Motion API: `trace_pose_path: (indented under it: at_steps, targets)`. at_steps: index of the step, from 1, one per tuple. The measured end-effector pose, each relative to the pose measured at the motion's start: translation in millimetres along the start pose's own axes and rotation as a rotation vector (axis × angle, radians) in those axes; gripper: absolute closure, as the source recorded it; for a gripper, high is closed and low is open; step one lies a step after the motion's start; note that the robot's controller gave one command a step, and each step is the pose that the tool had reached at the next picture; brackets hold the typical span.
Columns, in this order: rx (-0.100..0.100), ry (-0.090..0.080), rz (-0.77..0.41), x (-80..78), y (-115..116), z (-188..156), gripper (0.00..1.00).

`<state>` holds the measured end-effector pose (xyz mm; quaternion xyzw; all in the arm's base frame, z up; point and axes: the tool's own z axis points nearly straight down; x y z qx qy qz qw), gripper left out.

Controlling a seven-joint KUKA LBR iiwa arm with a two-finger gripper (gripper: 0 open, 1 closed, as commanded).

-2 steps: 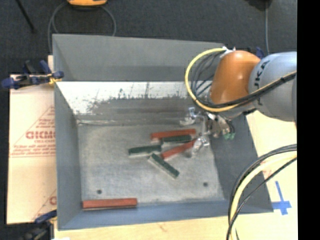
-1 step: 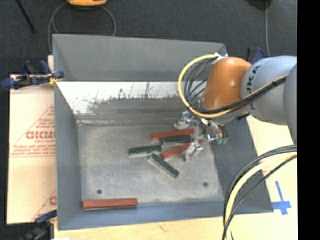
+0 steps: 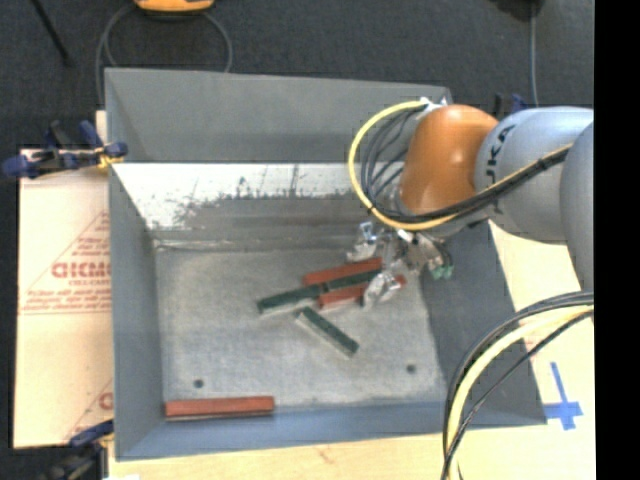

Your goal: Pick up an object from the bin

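My gripper (image 3: 373,263) is low in the bin's right middle, under the arm's orange cover, and stands open. One finger (image 3: 367,235) is on the far side and the other finger (image 3: 379,289) on the near side of the right end of a red-brown flat bar (image 3: 340,273). A second red-brown bar (image 3: 345,296) lies just in front, touching the near finger. A dark green bar (image 3: 290,300) runs leftward from under these two. Another dark green bar (image 3: 328,332) lies slanted just in front of them.
A longer red-brown bar (image 3: 219,406) lies flat along the bin's front wall at the left. The arm and its cables hang over the bin's right side, close to the right wall.
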<state>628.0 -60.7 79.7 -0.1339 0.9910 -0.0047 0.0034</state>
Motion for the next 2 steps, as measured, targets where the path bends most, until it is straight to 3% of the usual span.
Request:
trace_pose_path:
  at_steps: [2]
  targets:
    - [-0.001, 0.0, 0.0, 0.5, 0.0, -1.7, 1.0]
